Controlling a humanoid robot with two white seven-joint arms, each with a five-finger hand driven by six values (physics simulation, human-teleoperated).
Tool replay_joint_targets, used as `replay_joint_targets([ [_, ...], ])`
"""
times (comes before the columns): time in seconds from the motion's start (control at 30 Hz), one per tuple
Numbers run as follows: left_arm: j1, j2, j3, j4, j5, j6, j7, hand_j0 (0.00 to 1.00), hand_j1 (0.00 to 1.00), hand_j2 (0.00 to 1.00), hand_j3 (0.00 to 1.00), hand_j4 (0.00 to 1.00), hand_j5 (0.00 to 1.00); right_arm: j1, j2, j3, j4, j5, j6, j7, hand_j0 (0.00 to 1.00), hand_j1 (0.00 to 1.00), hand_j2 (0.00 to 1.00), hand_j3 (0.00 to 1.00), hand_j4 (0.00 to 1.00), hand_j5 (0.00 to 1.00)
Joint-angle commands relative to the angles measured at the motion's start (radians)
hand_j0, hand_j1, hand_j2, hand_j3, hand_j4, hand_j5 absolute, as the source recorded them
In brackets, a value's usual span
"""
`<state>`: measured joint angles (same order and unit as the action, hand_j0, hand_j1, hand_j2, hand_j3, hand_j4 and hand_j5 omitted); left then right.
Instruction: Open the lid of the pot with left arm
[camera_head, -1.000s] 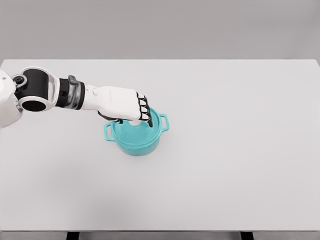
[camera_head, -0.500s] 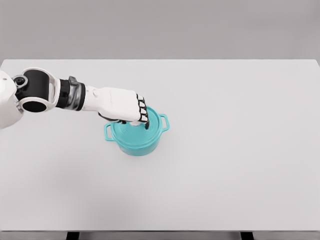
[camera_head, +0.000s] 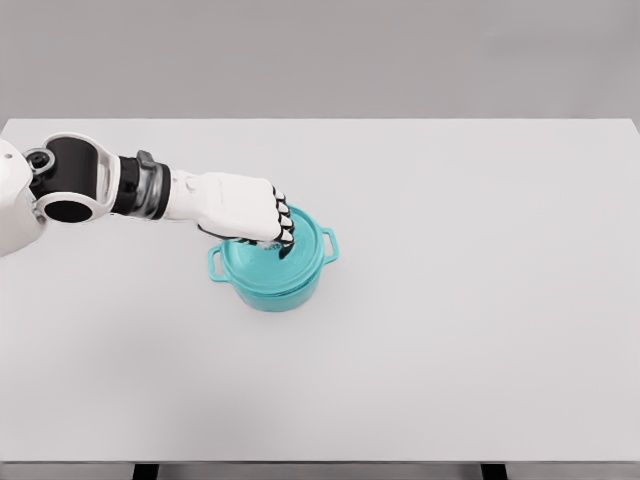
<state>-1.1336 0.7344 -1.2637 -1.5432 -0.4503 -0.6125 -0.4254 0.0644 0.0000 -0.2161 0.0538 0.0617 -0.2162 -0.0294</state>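
Note:
A teal pot with two side handles stands on the white table, left of the middle. Its teal lid is on top and looks a little tilted. My left hand reaches in from the left and lies over the lid's centre. Its dark fingertips are curled down around the lid's knob, which the hand hides. The right arm does not show.
The left forearm with its black wrist joint stretches above the table from the left edge. The table's far edge runs along the grey wall, and its near edge lies at the bottom of the view.
The fingers have curled tighter over the lid's centre, and the white knob seen before is now covered. The lid seems slightly raised and tipped.

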Motion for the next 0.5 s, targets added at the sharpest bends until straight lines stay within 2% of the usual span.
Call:
replay_joint_targets([
  [0.0,-0.002,0.0,0.001,0.0,0.005,0.002,0.0,0.53,0.53,0.53,0.53,0.53,0.53,0.0,0.0,0.0,0.0,0.0,0.0,0.0,1.0,1.0,1.0,1.0,1.0,1.0],
  [0.3,-0.026,0.026,0.01,0.002,0.018,0.002,0.007,0.53,0.53,0.53,0.53,0.53,0.53,0.0,0.0,0.0,0.0,0.0,0.0,0.0,1.0,1.0,1.0,1.0,1.0,1.0],
  [0.47,-0.026,0.066,0.015,0.047,0.03,0.002,0.007,0.53,0.53,0.53,0.53,0.53,0.53,0.0,0.0,0.0,0.0,0.0,0.0,0.0,1.0,1.0,1.0,1.0,1.0,1.0],
])
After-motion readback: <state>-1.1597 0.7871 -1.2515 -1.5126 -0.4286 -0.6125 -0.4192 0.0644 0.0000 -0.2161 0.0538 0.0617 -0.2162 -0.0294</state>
